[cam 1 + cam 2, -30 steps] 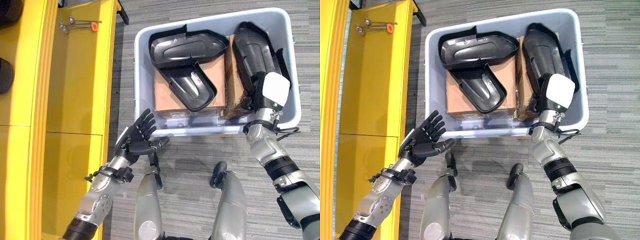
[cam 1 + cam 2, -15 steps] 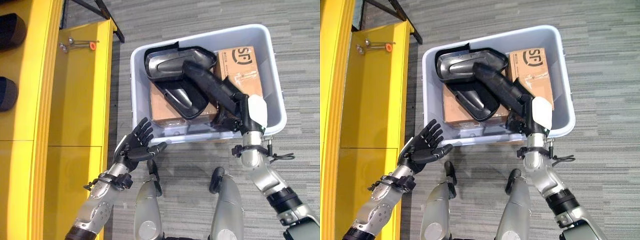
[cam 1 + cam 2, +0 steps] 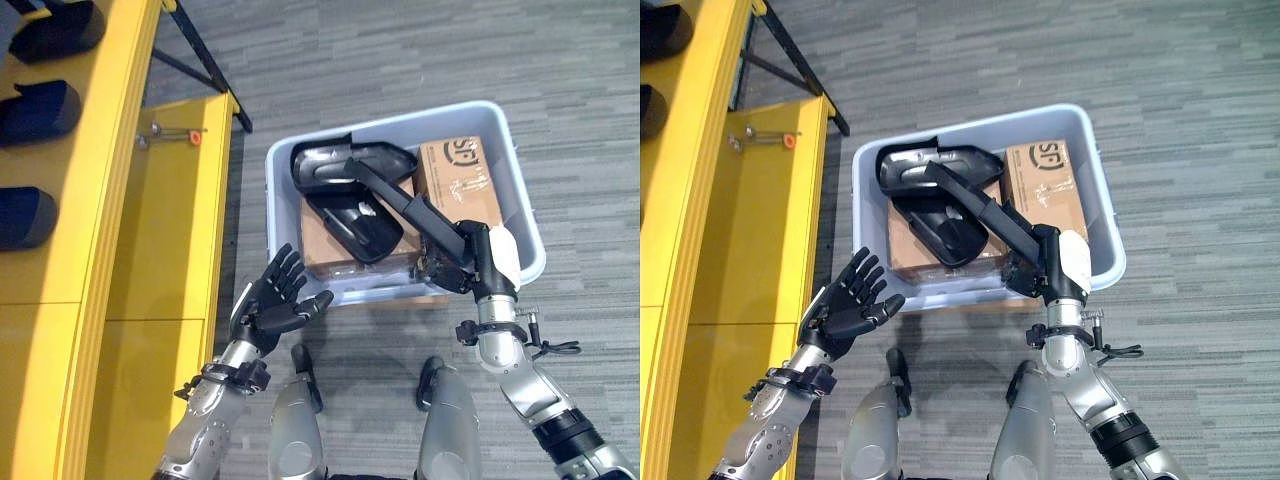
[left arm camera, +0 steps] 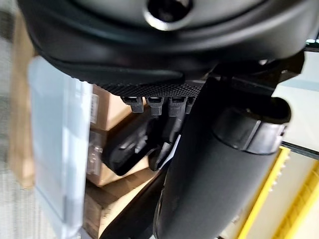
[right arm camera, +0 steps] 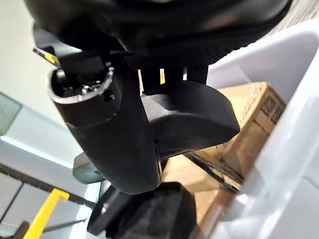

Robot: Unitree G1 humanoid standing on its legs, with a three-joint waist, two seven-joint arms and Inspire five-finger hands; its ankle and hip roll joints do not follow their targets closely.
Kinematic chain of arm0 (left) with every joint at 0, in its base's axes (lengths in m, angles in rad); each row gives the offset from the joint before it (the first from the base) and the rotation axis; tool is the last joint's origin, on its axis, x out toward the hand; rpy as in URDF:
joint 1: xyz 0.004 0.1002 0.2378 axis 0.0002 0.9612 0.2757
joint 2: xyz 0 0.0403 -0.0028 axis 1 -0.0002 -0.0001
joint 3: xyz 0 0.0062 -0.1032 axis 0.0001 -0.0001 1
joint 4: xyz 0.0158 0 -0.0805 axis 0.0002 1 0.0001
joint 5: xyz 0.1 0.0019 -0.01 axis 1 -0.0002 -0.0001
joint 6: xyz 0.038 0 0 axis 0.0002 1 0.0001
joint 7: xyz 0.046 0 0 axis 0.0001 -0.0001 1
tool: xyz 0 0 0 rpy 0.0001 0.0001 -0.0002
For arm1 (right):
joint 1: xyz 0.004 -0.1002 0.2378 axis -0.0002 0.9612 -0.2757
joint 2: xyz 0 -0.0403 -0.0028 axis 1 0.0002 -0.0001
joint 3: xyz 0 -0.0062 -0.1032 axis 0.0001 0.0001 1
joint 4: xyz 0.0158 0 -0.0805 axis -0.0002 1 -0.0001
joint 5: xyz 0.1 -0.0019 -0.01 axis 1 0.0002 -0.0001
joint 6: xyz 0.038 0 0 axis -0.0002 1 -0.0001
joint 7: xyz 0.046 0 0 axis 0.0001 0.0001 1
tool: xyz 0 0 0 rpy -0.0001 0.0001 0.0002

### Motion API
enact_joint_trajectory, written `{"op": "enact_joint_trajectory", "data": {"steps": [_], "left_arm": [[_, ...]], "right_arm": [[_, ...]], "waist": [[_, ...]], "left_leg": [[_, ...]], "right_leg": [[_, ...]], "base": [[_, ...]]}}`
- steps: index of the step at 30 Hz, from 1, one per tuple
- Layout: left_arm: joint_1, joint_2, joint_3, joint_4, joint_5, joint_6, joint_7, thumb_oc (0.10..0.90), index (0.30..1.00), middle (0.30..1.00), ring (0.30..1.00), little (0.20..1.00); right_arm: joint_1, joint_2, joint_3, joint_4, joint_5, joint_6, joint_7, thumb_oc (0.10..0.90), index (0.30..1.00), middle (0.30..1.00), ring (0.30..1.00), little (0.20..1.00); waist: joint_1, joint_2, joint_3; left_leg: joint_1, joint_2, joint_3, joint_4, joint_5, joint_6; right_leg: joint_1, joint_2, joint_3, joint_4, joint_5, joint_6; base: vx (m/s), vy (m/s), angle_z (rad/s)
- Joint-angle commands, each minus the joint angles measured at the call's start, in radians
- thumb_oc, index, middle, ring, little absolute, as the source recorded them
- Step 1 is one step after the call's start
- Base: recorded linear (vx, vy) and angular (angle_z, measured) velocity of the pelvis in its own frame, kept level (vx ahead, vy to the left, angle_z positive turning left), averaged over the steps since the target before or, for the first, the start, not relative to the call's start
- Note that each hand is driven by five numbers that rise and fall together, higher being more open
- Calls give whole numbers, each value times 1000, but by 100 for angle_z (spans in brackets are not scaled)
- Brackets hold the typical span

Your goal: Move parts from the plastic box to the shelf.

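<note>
A pale blue-grey plastic box stands on the floor in front of me. My right hand is shut on the near end of a long black part. The part is raised and slants over the box; its far end reaches above two other black shell parts. In the right wrist view the thumb curls against the part. My left hand hovers open, palm up, just outside the box's near left corner. The yellow shelf runs along the left.
Two cardboard cartons lie in the box under the parts. Dark parts sit on the shelf's upper level. Small metal pieces with an orange cap lie on the lower shelf board. A black stand leg crosses the floor behind it.
My right hand has lifted the long black part off the right carton and swung its far end left over the other parts. The camera has risen and shifted. The left hand stays open.
</note>
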Motion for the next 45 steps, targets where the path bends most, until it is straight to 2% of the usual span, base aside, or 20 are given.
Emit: {"op": "enact_joint_trajectory", "data": {"steps": [1,12,16,19,21,22,23,24,25,26,28,30,31,35,36,37,39,41,43,45], "left_arm": [[3,31,51,-90,37,-76,-23,900,1000,1000,1000,1000],[58,17,97,-69,78,-76,-23,900,1000,1000,1000,1000],[69,21,108,-85,78,-57,0,900,1000,1000,1000,1000],[89,19,120,-99,81,-37,-4,900,1000,1000,1000,1000],[105,20,124,-106,88,-34,-17,900,1000,1000,1000,1000],[120,18,122,-108,85,-30,-32,900,1000,1000,1000,1000],[121,19,122,-108,85,-30,-32,900,1000,1000,1000,1000],[129,19,108,-104,79,-37,-48,900,1000,1000,1000,1000],[129,22,97,-101,78,-43,-62,900,1000,1000,1000,1000],[127,24,90,-98,75,-43,-75,900,1000,1000,1000,1000],[105,40,63,-94,80,-53,-140,900,1000,1000,1000,1000],[83,56,39,-102,89,-48,-165,900,1000,1000,1000,1000],[55,72,15,-112,119,-23,-186,900,1000,1000,1000,1000],[1,97,-37,-135,148,41,-183,900,1000,1000,1000,1000],[-13,100,-49,-138,148,59,-169,900,1000,1000,1000,1000],[-27,102,-62,-137,161,71,-157,900,1000,1000,1000,1000],[-41,110,-73,-133,173,93,-143,900,1000,1000,1000,1000],[-42,121,-74,-143,181,114,-150,900,1000,1000,1000,1000],[-33,135,-74,-157,184,111,-146,900,1000,1000,1000,1000],[-26,145,-64,-163,169,103,-127,900,1000,1000,1000,1000]], "right_arm": [[-102,42,-90,-189,37,-184,-48,400,300,300,300,300],[-62,68,-60,-230,79,-206,44,400,300,300,300,300],[-99,74,-32,-229,129,-188,134,400,300,300,300,300],[-133,79,-1,-245,144,-159,182,400,300,300,300,300],[-145,78,10,-254,146,-144,196,400,300,300,300,300],[-152,75,16,-269,139,-122,204,400,300,300,300,300],[-151,75,16,-270,139,-122,204,400,300,300,300,300],[-152,68,20,-289,146,-95,202,400,300,300,300,300],[-151,60,20,-298,152,-81,198,400,300,300,300,300],[-151,57,20,-304,155,-76,201,400,300,300,300,300],[-160,38,22,-302,164,-80,196,400,300,300,300,300],[-162,19,21,-302,171,-87,188,400,300,300,300,300],[-162,5,25,-308,175,-82,165,400,300,300,300,300],[-155,-23,28,-311,189,-82,112,400,300,300,300,300],[-147,-33,25,-317,198,-86,103,400,300,300,300,300],[-138,-36,22,-323,201,-90,95,400,300,300,300,300],[-97,-33,-4,-345,185,-102,95,400,300,300,300,300],[-61,-21,-26,-361,166,-91,93,400,300,300,300,300],[-36,-18,-49,-367,153,-89,85,400,300,300,300,300],[-29,-20,-56,-366,136,-94,94,400,300,300,300,300]], "waist": [[-9,-47,-87],[4,-48,-164],[21,-53,-170],[42,-49,-175],[49,-48,-177],[49,-46,-183],[47,-49,-179],[34,-51,-186],[24,-61,-187],[18,-65,-186],[2,-70,-184],[-8,-78,-185],[-15,-86,-188],[-30,-94,-211],[-37,-91,-222],[-43,-85,-232],[-61,-66,-257],[-68,-53,-272],[-57,-52,-279],[-44,-48,-280]], "left_leg": [[47,-37,30,60,-151,60],[100,-22,21,59,-154,60],[97,2,10,75,-134,49],[85,50,-4,62,-55,27],[87,73,9,44,-27,18],[89,118,58,18,34,-4],[94,114,57,18,34,-5],[102,162,141,0,83,-26],[105,178,171,15,90,-50],[100,190,186,25,100,-55],[102,217,251,93,67,-52],[125,217,303,161,10,-35],[148,203,337,230,-42,-19],[185,159,373,355,-112,-4],[200,131,383,366,-133,5],[208,105,387,366,-141,10],[265,50,431,249,-212,51],[297,10,455,140,-245,78],[291,-31,436,81,-290,116],[283,-58,414,48,-303,136]], "right_leg": [[96,77,-38,-2,-97,-44],[176,89,-61,-16,-115,-67],[183,84,-85,29,-147,-85],[175,84,-112,51,-157,-95],[174,74,-134,62,-164,-95],[181,57,-171,48,-161,-95],[185,52,-172,51,-166,-93],[207,36,-218,10,-152,-90],[221,19,-225,-7,-156,-79],[227,12,-234,-20,-150,-79],[232,-3,-272,-47,-133,-83],[235,-13,-300,-69,-123,-87],[238,-9,-316,-106,-112,-91],[247,16,-334,-195,-89,-107],[248,21,-339,-221,-78,-109],[245,29,-338,-242,-65,-109],[220,2,-375,-230,-39,-88],[203,-29,-403,-212,-12,-65],[198,-61,-415,-209,21,-34],[192,-88,-423,-197,37,-10]], "base": [[38,-18,-4],[5,-53,0],[-29,-126,4],[-26,-98,3],[-25,-47,4],[-16,-19,19],[-69,-32,41],[-60,-32,52],[-101,-36,54],[-126,-36,75],[-217,-61,103],[-225,-87,98],[-191,-80,79],[-136,-30,92],[-105,105,97],[-160,212,87],[-163,301,39],[-144,329,69],[-170,345,96],[-132,311,61]]}}
